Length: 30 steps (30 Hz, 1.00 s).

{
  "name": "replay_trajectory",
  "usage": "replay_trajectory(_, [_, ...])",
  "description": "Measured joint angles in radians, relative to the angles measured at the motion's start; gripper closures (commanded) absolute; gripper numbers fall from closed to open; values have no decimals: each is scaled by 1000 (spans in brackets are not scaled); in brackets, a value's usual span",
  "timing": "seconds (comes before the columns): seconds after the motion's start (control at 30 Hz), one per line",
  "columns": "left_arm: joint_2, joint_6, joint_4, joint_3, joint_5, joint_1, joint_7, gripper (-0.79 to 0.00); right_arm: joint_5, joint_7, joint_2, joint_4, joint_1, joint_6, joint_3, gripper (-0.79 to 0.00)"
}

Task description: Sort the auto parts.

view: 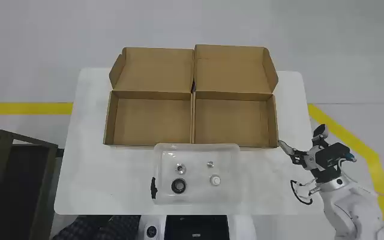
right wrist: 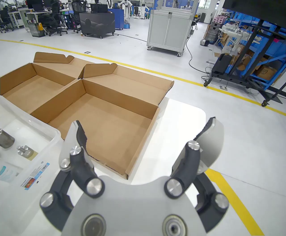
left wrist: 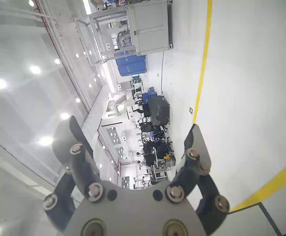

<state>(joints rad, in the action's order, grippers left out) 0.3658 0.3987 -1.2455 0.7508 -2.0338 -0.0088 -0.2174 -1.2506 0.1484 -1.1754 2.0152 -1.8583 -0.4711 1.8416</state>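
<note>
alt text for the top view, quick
A clear bin holding four small parts sits on a white table, in front of two empty open boxes side by side. The right pincer, open, hovers by the table's right edge.

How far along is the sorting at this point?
Done: nothing; the left cardboard box and right cardboard box are both empty. In hand: nothing; the right claw and left claw are open and empty. Left: all four parts sit in the clear tray, unsorted.

Industrial robotics lab hall: yellow floor lines, aluminium-framed enclosure, office chairs.
</note>
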Motion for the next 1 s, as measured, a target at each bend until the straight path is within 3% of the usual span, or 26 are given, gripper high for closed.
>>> replay_trajectory(0.9, [0, 0, 0, 0, 0, 0, 0, -785, 1, -1, 0, 0, 0, -1, -1, -785])
replay_trajectory(1.0, [0, 0, 0, 0, 0, 0, 0, -785, 26, -30, 2, -6, 16, -50, -21, -785])
